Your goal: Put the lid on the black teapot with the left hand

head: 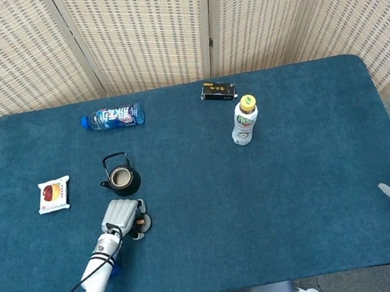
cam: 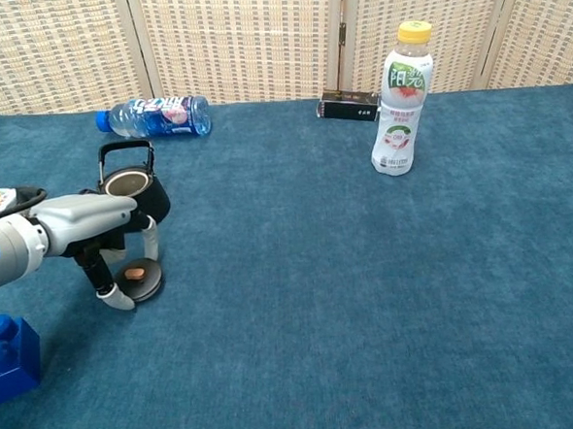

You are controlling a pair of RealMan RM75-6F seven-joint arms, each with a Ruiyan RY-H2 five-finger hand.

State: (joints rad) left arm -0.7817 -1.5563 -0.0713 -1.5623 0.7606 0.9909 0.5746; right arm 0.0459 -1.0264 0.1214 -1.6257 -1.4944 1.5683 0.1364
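The left hand (cam: pixel 98 231) arches over the flat round black lid (cam: pixel 140 278), fingers spread either side, grip indeterminate, just in front of the open black iron teapot (cam: pixel 134 192).

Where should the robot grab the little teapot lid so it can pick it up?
Probably by the rim of the lid, fingers on opposite sides, coming in low from the side. The lid lies flat on the table, and its thin edge fits between the fingers. The left hand straddles it, fingers down at the table.
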